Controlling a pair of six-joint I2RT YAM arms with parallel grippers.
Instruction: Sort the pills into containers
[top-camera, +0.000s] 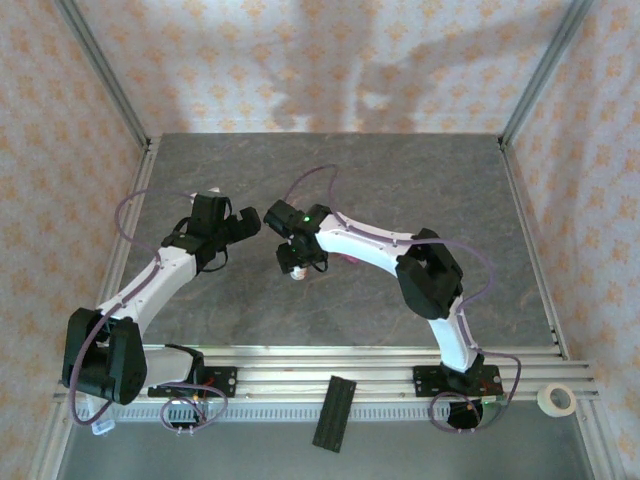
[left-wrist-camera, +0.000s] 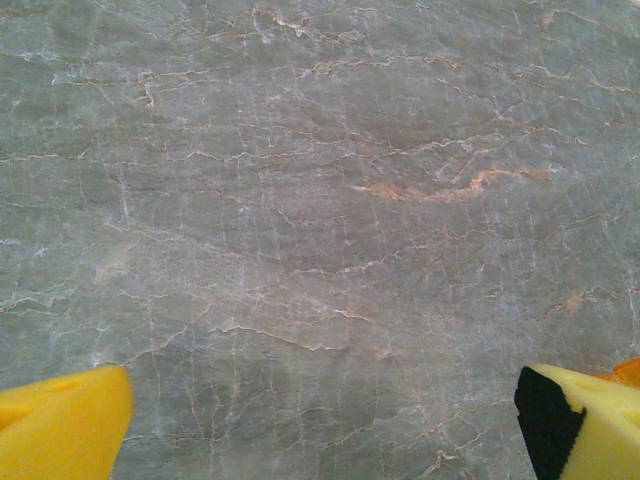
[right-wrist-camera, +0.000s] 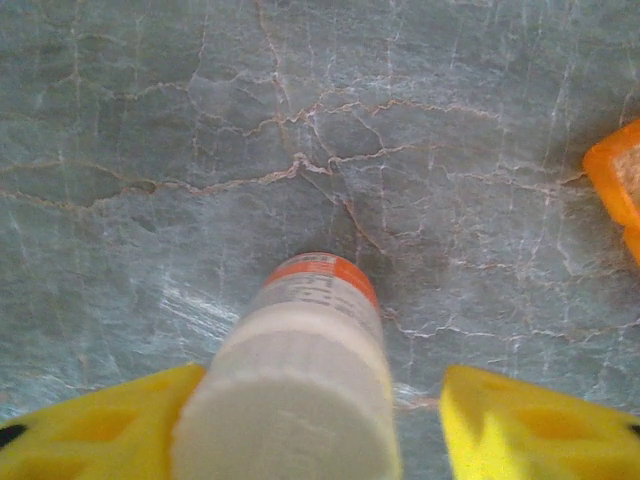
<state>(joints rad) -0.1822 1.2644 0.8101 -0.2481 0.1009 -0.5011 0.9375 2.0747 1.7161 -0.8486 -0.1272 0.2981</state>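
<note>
- Top view: the left gripper (top-camera: 238, 226) is hanging over the grey marbled desk (top-camera: 420, 180), left of centre, with its jaws spread. The right gripper (top-camera: 294, 260) is pointing down just to its right, and a white bottle (top-camera: 297, 277) is showing at its tips.
- Left wrist: the left gripper (left-wrist-camera: 320, 420) is holding nothing. Its jaws are standing wide apart, with bare desk (left-wrist-camera: 320, 200) between the yellow fingers (left-wrist-camera: 60, 420).
- Right wrist: the right gripper (right-wrist-camera: 320, 420) jaws are standing partly open around the white bottle (right-wrist-camera: 300, 370). The finger on the view's left is touching the bottle and a gap is showing at the other.
- The orange compartment of the containers (right-wrist-camera: 615, 180) is sitting on the desk (right-wrist-camera: 200, 130) at the right edge, apart from the bottle.
</note>
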